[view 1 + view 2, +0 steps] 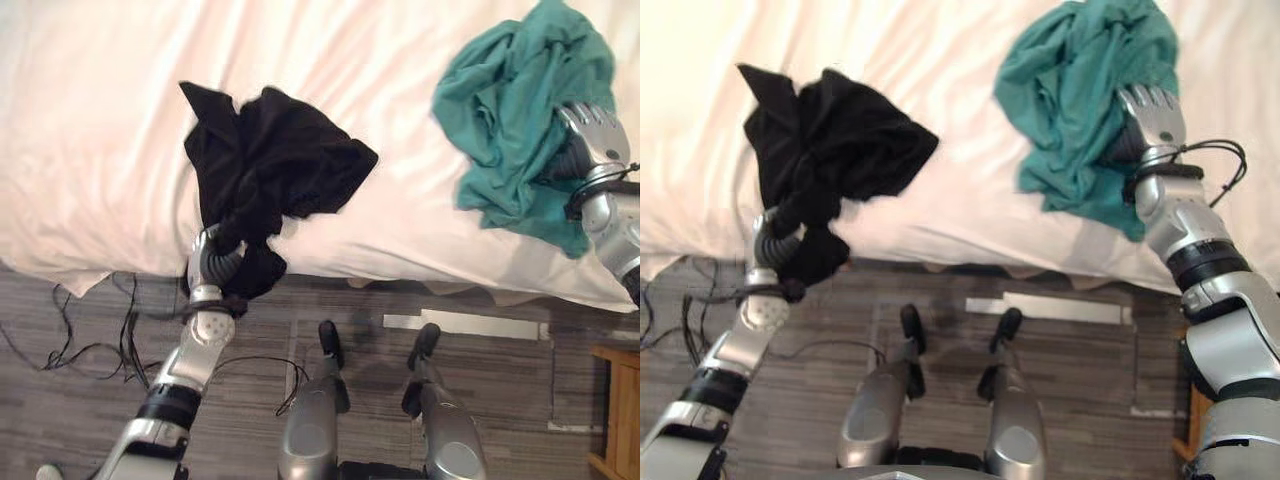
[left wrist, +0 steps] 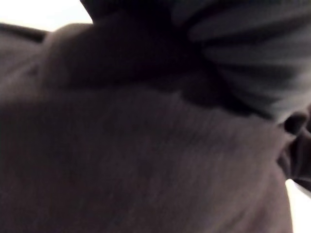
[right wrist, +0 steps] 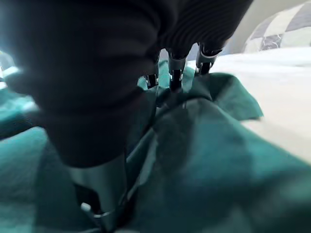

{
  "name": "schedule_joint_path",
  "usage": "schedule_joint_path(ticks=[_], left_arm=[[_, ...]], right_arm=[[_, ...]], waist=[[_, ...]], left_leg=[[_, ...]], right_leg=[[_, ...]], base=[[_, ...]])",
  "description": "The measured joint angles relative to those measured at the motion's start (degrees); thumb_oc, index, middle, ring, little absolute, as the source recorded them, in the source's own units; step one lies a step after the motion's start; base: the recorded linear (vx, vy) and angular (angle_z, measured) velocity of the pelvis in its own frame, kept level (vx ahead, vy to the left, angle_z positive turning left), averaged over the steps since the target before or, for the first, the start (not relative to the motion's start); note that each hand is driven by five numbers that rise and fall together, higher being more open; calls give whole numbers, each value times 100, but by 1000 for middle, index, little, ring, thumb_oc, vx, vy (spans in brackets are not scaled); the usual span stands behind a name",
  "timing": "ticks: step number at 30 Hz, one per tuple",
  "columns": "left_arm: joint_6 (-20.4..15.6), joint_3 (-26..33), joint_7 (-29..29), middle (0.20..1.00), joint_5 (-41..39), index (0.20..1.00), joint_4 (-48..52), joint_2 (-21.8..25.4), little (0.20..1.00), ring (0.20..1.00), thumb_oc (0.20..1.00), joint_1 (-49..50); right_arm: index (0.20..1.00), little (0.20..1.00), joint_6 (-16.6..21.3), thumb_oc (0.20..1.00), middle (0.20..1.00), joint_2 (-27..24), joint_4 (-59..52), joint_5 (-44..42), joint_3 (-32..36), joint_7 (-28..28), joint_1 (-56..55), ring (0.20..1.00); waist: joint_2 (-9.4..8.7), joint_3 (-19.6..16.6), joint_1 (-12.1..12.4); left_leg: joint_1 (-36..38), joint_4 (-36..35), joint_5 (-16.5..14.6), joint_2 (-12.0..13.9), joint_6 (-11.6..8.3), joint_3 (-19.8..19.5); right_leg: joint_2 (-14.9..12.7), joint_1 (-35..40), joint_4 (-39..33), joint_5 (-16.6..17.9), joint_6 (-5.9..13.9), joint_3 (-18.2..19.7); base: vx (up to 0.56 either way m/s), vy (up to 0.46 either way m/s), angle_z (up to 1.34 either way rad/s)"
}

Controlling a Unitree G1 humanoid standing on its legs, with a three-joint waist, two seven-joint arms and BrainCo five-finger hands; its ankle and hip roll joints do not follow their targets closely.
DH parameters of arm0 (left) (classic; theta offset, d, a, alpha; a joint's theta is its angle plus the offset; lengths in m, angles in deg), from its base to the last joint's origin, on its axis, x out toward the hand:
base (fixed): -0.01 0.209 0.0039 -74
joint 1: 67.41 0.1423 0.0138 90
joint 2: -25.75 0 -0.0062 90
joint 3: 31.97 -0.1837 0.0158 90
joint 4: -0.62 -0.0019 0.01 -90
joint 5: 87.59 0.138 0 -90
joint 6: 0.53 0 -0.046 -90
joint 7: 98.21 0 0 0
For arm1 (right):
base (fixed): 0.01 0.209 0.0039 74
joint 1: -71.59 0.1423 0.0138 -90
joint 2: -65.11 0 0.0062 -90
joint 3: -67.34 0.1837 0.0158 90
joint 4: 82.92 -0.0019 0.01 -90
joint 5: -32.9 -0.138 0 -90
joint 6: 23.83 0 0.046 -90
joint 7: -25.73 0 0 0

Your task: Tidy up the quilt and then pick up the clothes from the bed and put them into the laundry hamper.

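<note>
the left hand [image 1: 222,248] is buried in the black garment [image 1: 270,160] at the near edge of the bed, its fingers hidden under the cloth, so whether it has closed on anything cannot be told; the garment is bunched over it, part lying on the white quilt [image 1: 100,120] and part hanging down past the edge towards the grey wood floor [image 1: 500,390]. the right hand [image 1: 1152,118] rests in the teal garment [image 1: 1080,90] farther along the same edge, and its wrist view shows the fingers [image 3: 175,77] spread open on the teal folds, not yet pinching cloth. the quilt looks smoothed, so the step in hand seems to be picking up the clothes, both at once. the next move likely calls for a firm hold on each bundle and a lift high enough that the trailing ends clear the mattress edge. both garments sit close to that edge, so a loose hold could let them slide off to the floor. the floor in front of the bed gives open room to step back and turn; a wooden piece of furniture [image 1: 620,410] stands at the right, near the right arm.
</note>
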Motion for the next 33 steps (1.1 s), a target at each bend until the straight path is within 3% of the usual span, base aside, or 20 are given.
schedule_joint_path(ticks=[1, 4, 5, 6, 8, 9, 12, 15, 18, 20, 21, 22, 24, 27, 28, 29, 30, 31, 32, 33], left_arm=[[36, -50, -116, 200, -14, 200, -125, 0, 200, 200, 200, 175], [502, -287, -583, 200, -168, 200, -885, -198, 200, 200, 200, 705], [708, -172, -909, 200, -488, 200, -713, -360, 200, 200, 200, 1265], [729, -120, -987, 200, -638, 200, -520, -392, 200, 200, 200, 1508], [729, -197, -1169, 200, -716, 200, -400, -301, 200, 200, 200, 1867], [784, -154, -1260, 200, -739, 200, -408, -239, 200, 200, 200, 2046], [840, 4, -1478, 200, -746, 200, -560, -236, 200, 200, 200, 2070], [865, 107, -1610, 200, -836, 200, -625, -344, 200, 200, 200, 2067], [872, 306, -1675, 200, -916, 200, -609, -592, 200, 200, 200, 2100], [890, 483, -1602, 200, -1222, 200, -603, -876, 200, 200, 200, 2088], [866, 506, -1562, 200, -1395, 200, -598, -872, 200, 200, 200, 2149], [847, 581, -1529, 200, -1521, 200, -617, -904, 200, 200, 200, 2229], [866, 597, -1469, 200, -1616, 200, -845, -1036, 200, 200, 200, 2339], [876, 636, -1306, 200, -1760, 200, -572, -1484, 200, 200, 200, 2388], [807, 498, -1282, 200, -1759, 200, -492, -1538, 200, 200, 200, 2233], [771, 461, -1258, 200, -1759, 200, -500, -1513, 200, 200, 200, 2171], [788, 491, -1139, 200, -1744, 200, -521, -1453, 200, 200, 200, 2163], [847, 535, -1015, 200, -1730, 200, -524, -1452, 200, 200, 200, 2205], [864, 540, -977, 200, -1720, 200, -533, -1449, 200, 200, 200, 2247], [876, 541, -892, 200, -1702, 200, -514, -1474, 200, 200, 200, 2302]], right_arm=[[200, 200, -21, 200, 200, 47, 67, -36, 22, 12, -16, 200], [200, 200, -29, 200, 200, 95, -15, -130, 448, 137, -347, 200], [200, 200, -67, 200, 200, 394, -848, -311, 1739, 154, -1662, 200], [200, 200, -24, 200, 200, 681, -1346, -387, 2344, 136, -2505, 200], [200, 200, 80, 200, 200, 1115, -1982, -611, 2582, 301, -3659, 200], [200, 200, 223, 200, 200, 1542, -2266, -771, 2665, 381, -4338, 200], [200, 200, 421, 200, 200, 2156, -2416, -1166, 2700, 835, -5252, 200], [200, 200, 459, 200, 200, 2692, -2082, -1674, 2839, 1130, -6039, 200], [200, 200, 360, 200, 200, 3028, -1593, -2113, 2961, 1406, -6813, 200], [200, 200, 329, 200, 200, 3220, -1278, -2293, 2792, 1476, -7252, 200], [200, 200, 276, 200, 200, 3253, -1110, -2325, 2373, 1586, -7229, 200], [200, 200, 229, 200, 200, 3252, -965, -2324, 2152, 1612, -7055, 200], [200, 200, 237, 200, 200, 3288, -877, -2325, 2028, 1642, -6708, 200], [200, 200, 162, 200, 200, 3023, -1137, -2188, 1630, 1460, -6353, 200], [200, 200, 170, 200, 200, 2994, -1132, -2047, 1493, 1361, -6302, 200], [200, 200, 181, 200, 200, 2994, -1131, -2022, 1474, 1327, -6201, 200], [200, 200, 164, 200, 200, 2971, -1237, -2000, 1524, 1251, -5880, 200], [200, 200, 174, 200, 200, 2876, -1592, -1989, 1574, 1119, -5758, 200], [200, 200, 175, 200, 200, 2863, -1714, -1990, 1704, 1085, -5766, 200], [200, 200, 166, 200, 200, 2866, -1800, -2003, 1830, 983, -5770, 200]], waist=[[6, -2, -2], [2, -1, -13], [-45, 10, 21], [-57, 5, 24], [-163, -133, 47], [-407, -362, -24], [-710, -765, -331], [-855, -1206, -564], [-767, -1355, -822], [-635, -1482, -975], [-598, -1524, -911], [-601, -1561, -772], [-402, -1597, -727], [-7, -1667, -382], [-124, -1690, -283], [-260, -1756, -269], [-317, -1775, -104], [-241, -1809, -151], [-252, -1801, -166], [-241, -1839, -109]], left_leg=[[12, 0, 0, -1, 0, -9], [163, 0, 0, -4, 1, -112], [483, -1, -17, 12, 12, -235], [714, -2, -42, 16, 30, -314], [1070, -3, -238, 6, -6, -262], [1137, -5, -282, -46, -25, -173], [1179, -5, -273, -41, -25, -111], [1273, -5, -287, -30, -26, 4], [1311, -41, -342, -48, -82, -18], [1181, -27, -317, -40, -9, -482], [1121, -22, -212, -85, 48, -632], [1118, -11, -171, -37, 43, -541], [979, -30, -91, -30, -2, -723], [657, 35, -37, -137, -82, -1335], [611, 0, -364, -8, 213, -490], [501, 43, -535, 74, 110, 113], [294, 261, -480, 246, 95, 990], [253, 600, -557, 513, 180, 2174], [284, 715, -593, 532, 240, 2287], [437, 935, -739, 596, 409, 2795]], right_leg=[[-14, 2, 46, -3, -4, -26], [-39, 214, 89, -3, -4, -136], [-3, 690, -10, -30, 27, -247], [19, 1037, -85, -43, 41, -310], [11, 1366, 7, -338, 179, -277], [-60, 1398, 5, -524, 225, -232], [-34, 1427, -62, -502, 230, -115], [-22, 1428, -70, -503, 232, -25], [-9, 1556, -41, -504, 234, 116], [180, 1518, 286, -944, 321, 1289], [234, 1446, 256, -1090, 314, 1632], [261, 1412, 189, -1002, 304, 1640], [308, 1645, -187, -786, 304, 1489], [238, 1999, -188, -740, 289, 392], [12, 2154, -202, -777, 251, -532], [-111, 2135, -209, -866, 215, -817], [-265, 2139, -190, -861, 191, -1362], [-337, 2217, -157, -746, 284, -1935], [-413, 2315, -134, -765, 306, -2141], [-593, 2525, -35, -726, 368, -2671]], base=[[16, 7, 11], [88, -2, 29], [141, 0, 65], [85, 18, 63], [129, 27, 19], [109, 28, -23], [66, 41, -20], [12, 56, -18], [39, -11, -4], [-39, 71, 90], [-63, 22, 51], [-51, 4, 24], [-62, 5, 37], [-212, 94, 169], [-294, 160, 261], [-213, 108, 288], [-268, 168, 253], [-146, 189, 242], [-151, 273, 241], [44, 342, 255]])
